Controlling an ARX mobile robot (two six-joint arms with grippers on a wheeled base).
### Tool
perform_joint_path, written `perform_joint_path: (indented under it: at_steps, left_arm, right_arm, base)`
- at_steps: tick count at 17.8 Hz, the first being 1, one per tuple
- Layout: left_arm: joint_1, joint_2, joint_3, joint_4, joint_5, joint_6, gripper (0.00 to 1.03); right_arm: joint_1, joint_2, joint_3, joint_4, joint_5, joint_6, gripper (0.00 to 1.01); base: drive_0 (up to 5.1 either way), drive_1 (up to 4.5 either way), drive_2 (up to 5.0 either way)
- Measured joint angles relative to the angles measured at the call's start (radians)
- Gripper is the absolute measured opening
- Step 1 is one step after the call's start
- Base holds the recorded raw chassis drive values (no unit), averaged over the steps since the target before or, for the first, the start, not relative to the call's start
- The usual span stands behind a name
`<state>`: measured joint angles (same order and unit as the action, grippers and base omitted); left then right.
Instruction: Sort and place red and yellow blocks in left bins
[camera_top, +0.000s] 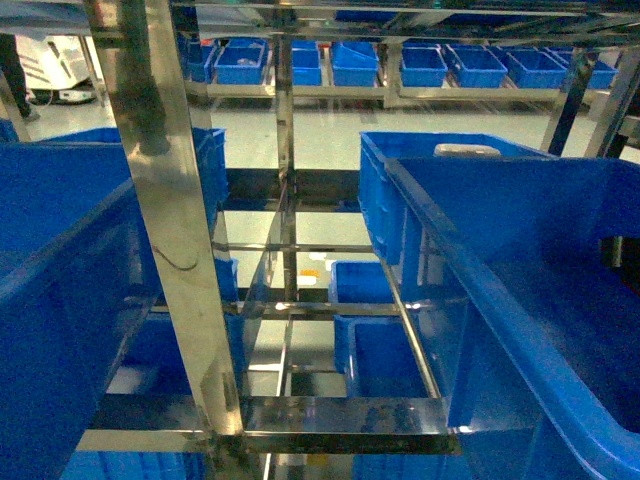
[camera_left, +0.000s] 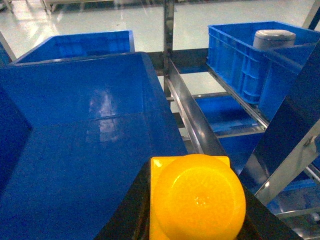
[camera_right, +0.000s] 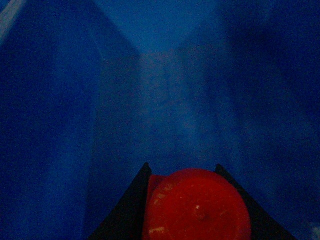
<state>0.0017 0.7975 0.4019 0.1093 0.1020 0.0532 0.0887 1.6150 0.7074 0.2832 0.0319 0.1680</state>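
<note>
In the left wrist view, the yellow block (camera_left: 197, 200), stud facing the camera, sits clamped between the black fingers of my left gripper (camera_left: 191, 167). It hangs over the right-hand part of a large, deep blue bin (camera_left: 100, 80). The right wrist view is dim: my right gripper (camera_right: 182, 167) is shut on the red block (camera_right: 197, 207), low inside a deep blue bin (camera_right: 165, 90) with walls on both sides. In the head view, big blue bins stand at the left (camera_top: 60, 250) and right (camera_top: 530, 250); only a dark bit of my right gripper shows there, at the right edge.
A shiny steel rack post (camera_top: 170, 200) and its rails (camera_left: 192, 120) run between the bins. Behind stands a ribbed blue crate (camera_left: 240, 55) holding a grey round object (camera_left: 272, 37). More blue crates sit on the lower shelf (camera_top: 385, 350) and on far racks (camera_top: 430, 65).
</note>
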Motion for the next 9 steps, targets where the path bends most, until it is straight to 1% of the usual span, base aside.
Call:
perform_joint_path:
  at_steps: [2, 4, 8, 9]
  left_arm:
    - [0.0, 0.0, 0.0, 0.0, 0.0, 0.0, 0.26]
    - [0.0, 0.0, 0.0, 0.0, 0.0, 0.0, 0.26]
    - [0.0, 0.0, 0.0, 0.0, 0.0, 0.0, 0.26]
    - [0.0, 0.0, 0.0, 0.0, 0.0, 0.0, 0.26]
  right_arm:
    - [0.019, 0.0, -0.003, 0.009, 0.017, 0.009, 0.28]
    - [0.029, -0.002, -0.003, 0.006, 0.015, 0.015, 0.28]
    - [0.028, -0.002, -0.002, 0.008, 0.014, 0.014, 0.28]
    - [0.028, -0.002, -0.002, 0.019, 0.021, 0.013, 0.28]
  base:
    - [0.0, 0.0, 0.0]
    - [0.0, 0.0, 0.0]
    - [0.0, 0.0, 0.0]
    - [0.0, 0.0, 0.0]
